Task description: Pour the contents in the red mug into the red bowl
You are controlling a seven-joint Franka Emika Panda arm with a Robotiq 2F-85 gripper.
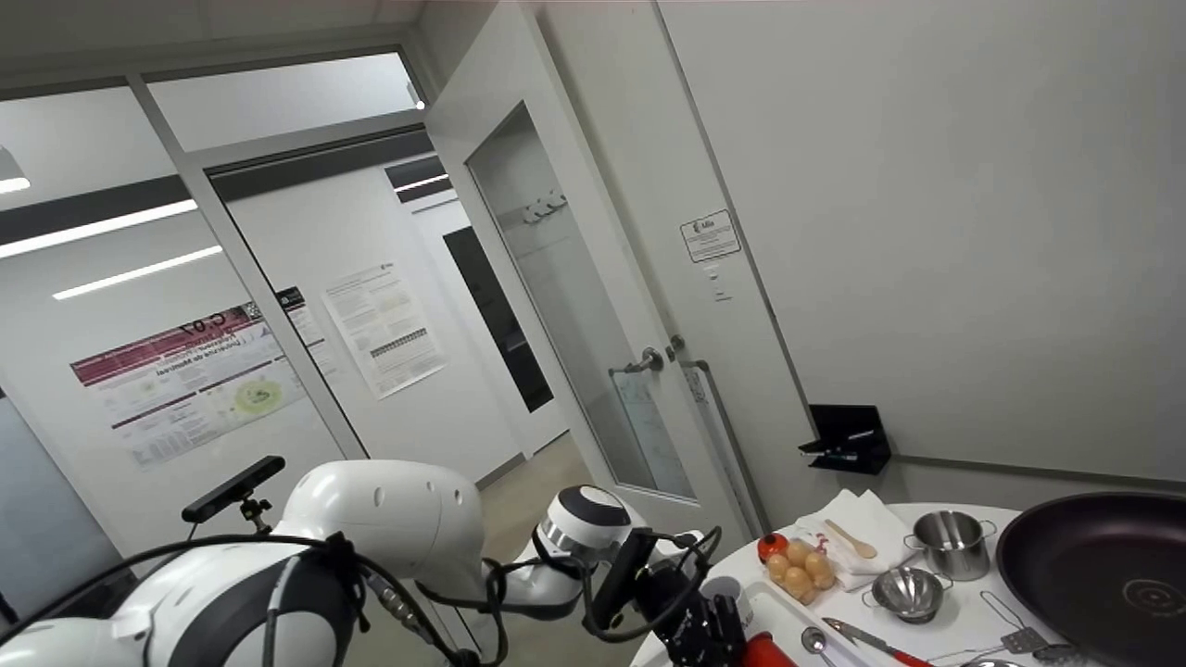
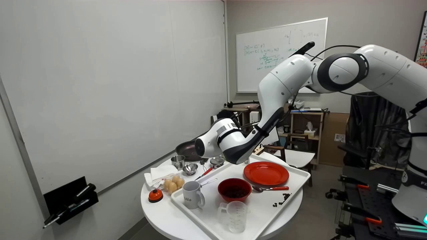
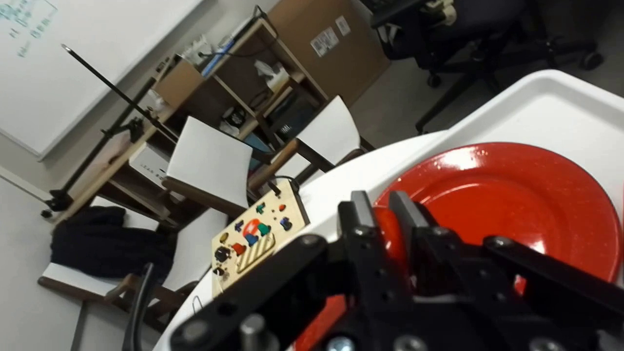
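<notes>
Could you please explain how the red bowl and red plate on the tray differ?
The red bowl is smaller across and deep, while the red plate is wider and shallow. The bowl seems to hold dark pieces, whereas the plate's red middle shows. The bowl looks darker red than the plate. Both are round and rest on the white tray.

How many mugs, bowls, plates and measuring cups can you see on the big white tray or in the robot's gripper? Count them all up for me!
Mugs: 2 (red mug, held in the gripper; grey mug)
Bowls: 1 (red bowl)
Plates: 1 (red plate)
Measuring cups: 1 (clear measuring cup)
Total: 5 in view
</notes>
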